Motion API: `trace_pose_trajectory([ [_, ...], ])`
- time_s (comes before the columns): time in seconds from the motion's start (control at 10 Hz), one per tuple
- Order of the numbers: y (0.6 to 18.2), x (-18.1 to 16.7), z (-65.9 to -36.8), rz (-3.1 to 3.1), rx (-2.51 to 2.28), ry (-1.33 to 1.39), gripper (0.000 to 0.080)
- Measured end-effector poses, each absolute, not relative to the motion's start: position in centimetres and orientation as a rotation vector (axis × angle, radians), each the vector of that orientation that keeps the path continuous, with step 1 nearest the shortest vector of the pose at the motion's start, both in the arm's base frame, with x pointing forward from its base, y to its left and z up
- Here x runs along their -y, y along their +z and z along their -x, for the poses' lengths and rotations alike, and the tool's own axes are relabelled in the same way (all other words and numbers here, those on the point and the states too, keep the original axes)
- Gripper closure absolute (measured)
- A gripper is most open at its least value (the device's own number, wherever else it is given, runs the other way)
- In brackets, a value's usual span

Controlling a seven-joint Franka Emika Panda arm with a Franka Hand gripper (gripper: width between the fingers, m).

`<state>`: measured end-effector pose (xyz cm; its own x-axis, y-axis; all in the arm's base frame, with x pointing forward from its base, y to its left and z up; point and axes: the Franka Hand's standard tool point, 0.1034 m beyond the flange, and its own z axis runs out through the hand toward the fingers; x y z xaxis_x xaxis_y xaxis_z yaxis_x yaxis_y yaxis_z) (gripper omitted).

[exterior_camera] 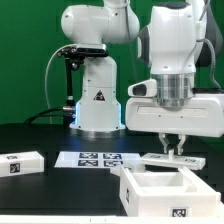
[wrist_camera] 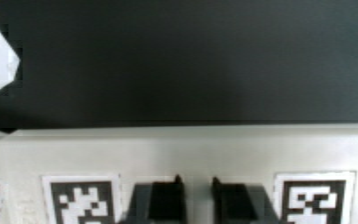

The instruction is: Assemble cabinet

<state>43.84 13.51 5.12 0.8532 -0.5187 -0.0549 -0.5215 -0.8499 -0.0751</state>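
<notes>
Exterior view: the open-topped white plastic box of flat tagged panels, the cabinet body, sits just below and in front of the white two-finger pincer, whose fingers, pressed nearly together, appear to pinch the flat white panel beneath them. I judge a level, slow lift best. Only black-and-white square tags show; no readable writing.

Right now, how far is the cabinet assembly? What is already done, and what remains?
Done: the cabinet body stands in front as an open white box, its walls joined. In hand: the end effector, shut, is down at a flat tagged panel behind the box; whether it grips the panel is unclear. Left: that panel and the loose white part at the exterior view's left are not yet fitted.
</notes>
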Motion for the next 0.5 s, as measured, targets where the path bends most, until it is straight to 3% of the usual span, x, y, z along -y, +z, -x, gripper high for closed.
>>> trace_pose_trajectory([
  [0.5,5.54,-13.82,-43.76,2.805,-1.172,0.083,0.0737],
])
